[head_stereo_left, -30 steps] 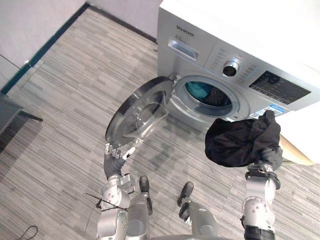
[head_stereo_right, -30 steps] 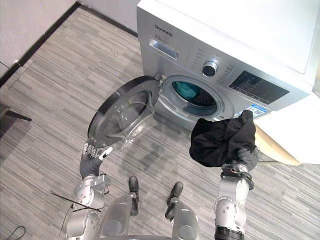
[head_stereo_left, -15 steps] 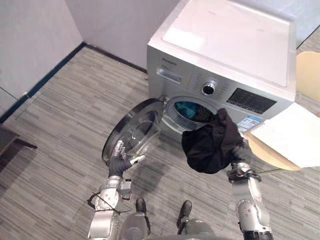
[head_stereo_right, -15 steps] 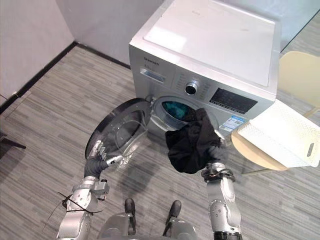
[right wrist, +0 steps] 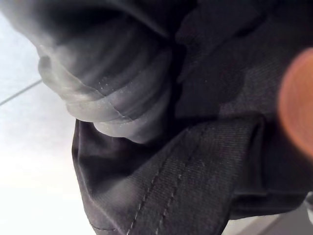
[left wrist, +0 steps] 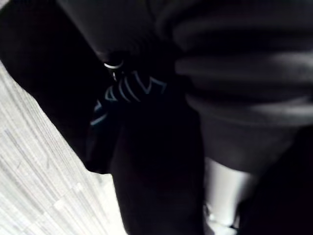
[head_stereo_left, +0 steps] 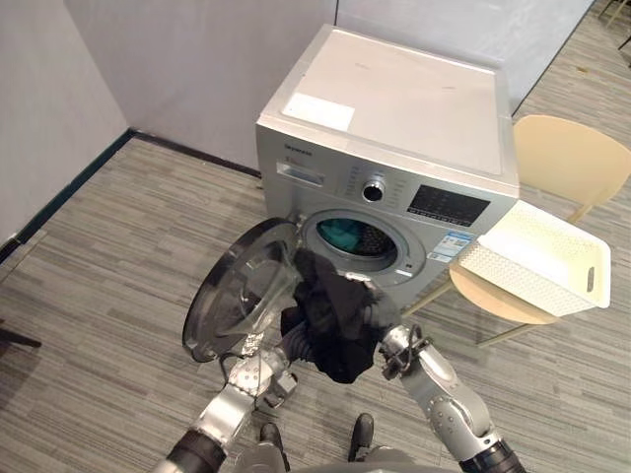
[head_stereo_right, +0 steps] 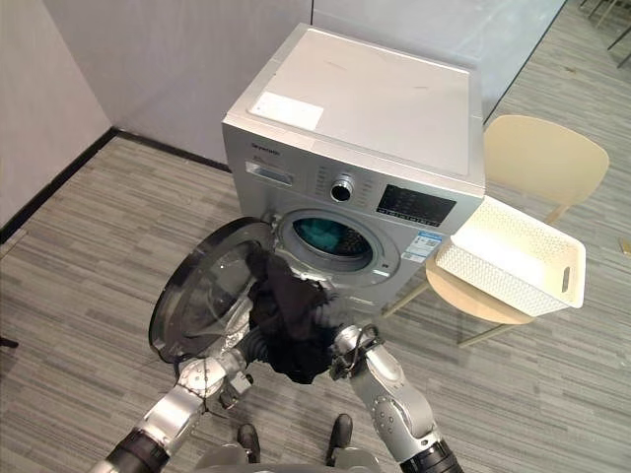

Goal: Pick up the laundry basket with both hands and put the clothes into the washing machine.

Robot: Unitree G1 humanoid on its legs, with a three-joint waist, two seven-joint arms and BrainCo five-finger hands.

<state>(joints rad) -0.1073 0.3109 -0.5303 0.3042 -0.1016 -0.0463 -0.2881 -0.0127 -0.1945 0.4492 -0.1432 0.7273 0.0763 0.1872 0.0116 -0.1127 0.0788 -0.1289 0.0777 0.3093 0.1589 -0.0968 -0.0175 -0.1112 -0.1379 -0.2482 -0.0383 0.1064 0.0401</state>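
A black garment (head_stereo_left: 335,315) hangs bunched in front of the washing machine's (head_stereo_left: 394,118) round drum opening (head_stereo_left: 355,236), just below its rim. My left hand (head_stereo_left: 294,347) is against the garment's left side and my right hand (head_stereo_left: 382,325) against its right, both partly buried in the cloth. Dark fabric (right wrist: 195,166) lies close over the right hand's ribbed cover, and the black garment (left wrist: 146,161) also hangs right by the left hand. Teal clothing (head_stereo_left: 340,232) lies inside the drum. The white laundry basket (head_stereo_left: 532,258) sits on a beige chair (head_stereo_left: 562,158) to the right of the machine.
The machine's round glass door (head_stereo_left: 242,291) stands swung open to the left, close beside my left arm. Grey walls close the corner behind the machine. Striped grey floor (head_stereo_left: 108,276) stretches to the left and in front.
The camera has risen, so the whole scene shifted. My right hand has carried the black garment left, up to the drum opening. My left hand has gone from the door's edge to the garment.
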